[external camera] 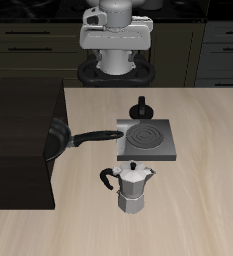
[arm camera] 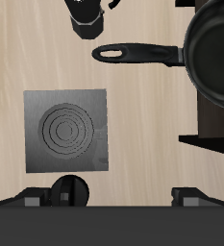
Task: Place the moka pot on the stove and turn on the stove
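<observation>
Light wood-grain bench point(external camera: 203, 190), dark cabinets point(external camera: 28, 45) with drawer fronts and slim handles along the back, even diffuse lighting, no visible windows.

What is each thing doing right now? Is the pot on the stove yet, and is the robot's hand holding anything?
moka pot: upright on the table, lid shut, nearer the front edge than the stove, not on it yet.
stove: flat on the table, coil dark and bare.
stove knob: untouched; setting too small to tell.
frying pan: resting partly inside the black box, handle toward the stove.
gripper: open, holding nothing, above the table.
</observation>
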{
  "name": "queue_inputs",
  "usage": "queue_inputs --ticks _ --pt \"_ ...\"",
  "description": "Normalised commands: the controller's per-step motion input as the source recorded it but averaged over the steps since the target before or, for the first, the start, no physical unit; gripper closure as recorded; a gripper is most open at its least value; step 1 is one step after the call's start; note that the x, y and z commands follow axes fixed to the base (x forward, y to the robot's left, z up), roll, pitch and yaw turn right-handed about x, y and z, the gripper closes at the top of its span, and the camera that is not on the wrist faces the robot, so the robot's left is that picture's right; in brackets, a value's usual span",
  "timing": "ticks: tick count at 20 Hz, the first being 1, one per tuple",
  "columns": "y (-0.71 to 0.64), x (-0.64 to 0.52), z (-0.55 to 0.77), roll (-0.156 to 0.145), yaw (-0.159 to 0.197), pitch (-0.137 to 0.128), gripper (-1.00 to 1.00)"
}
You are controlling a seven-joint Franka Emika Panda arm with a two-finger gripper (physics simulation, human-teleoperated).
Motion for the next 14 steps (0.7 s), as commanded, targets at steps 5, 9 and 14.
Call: queue_inputs --ticks 5,9,14 --pt "0.1 0.21 -0.04 -0.007 -0.039 0.005 -1.0" --pt "0.14 0.26 -0.01 0.018 0.004 0.009 -1.0" --pt "0.05 0.25 0.12 -0.006 -0.024 -0.027 -1.0"
